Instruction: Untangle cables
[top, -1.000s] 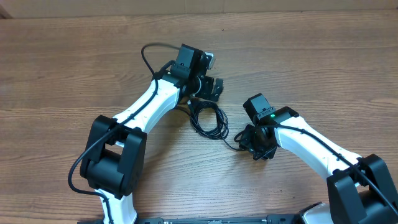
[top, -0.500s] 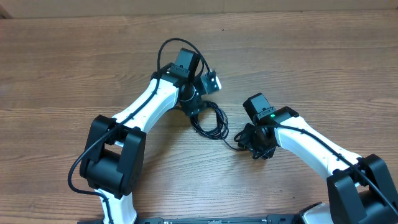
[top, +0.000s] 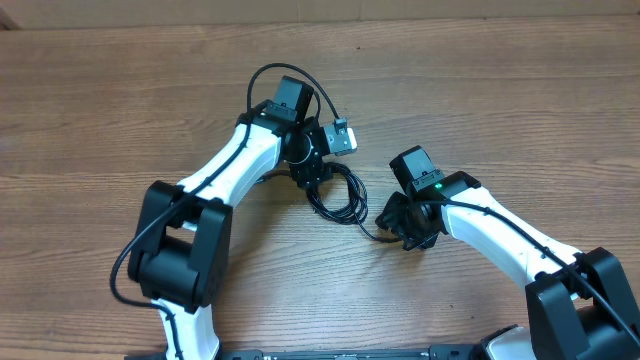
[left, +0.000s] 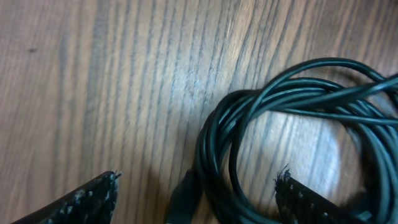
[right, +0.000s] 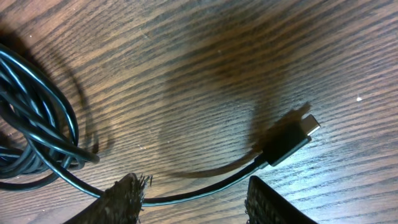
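Observation:
The cables (top: 338, 195) lie as a black coiled bundle on the wood table between the two arms. My left gripper (top: 312, 170) hangs over the coil's upper left edge. In the left wrist view the left gripper (left: 199, 177) is open; part of the cables (left: 280, 118) and a plug end (left: 184, 198) lie between its fingers (left: 81, 200). One loose strand (right: 205, 191) runs from the coil between the fingers of my right gripper (right: 198, 182), which is open and not pinching it. That strand ends in a flat plug (right: 291, 142) lying on the table. Seen from overhead, the right gripper (top: 396, 222) sits right of the coil.
The wood table (top: 480, 100) stretches wide around both arms. The left arm's own thicker wire (top: 268, 72) loops up behind its wrist. The right arm's white link (top: 510, 245) crosses the lower right.
The left wrist has turned and come down over the coil's edge, its jaws narrowing a little. The right jaws have widened around the loose strand and shifted slightly.

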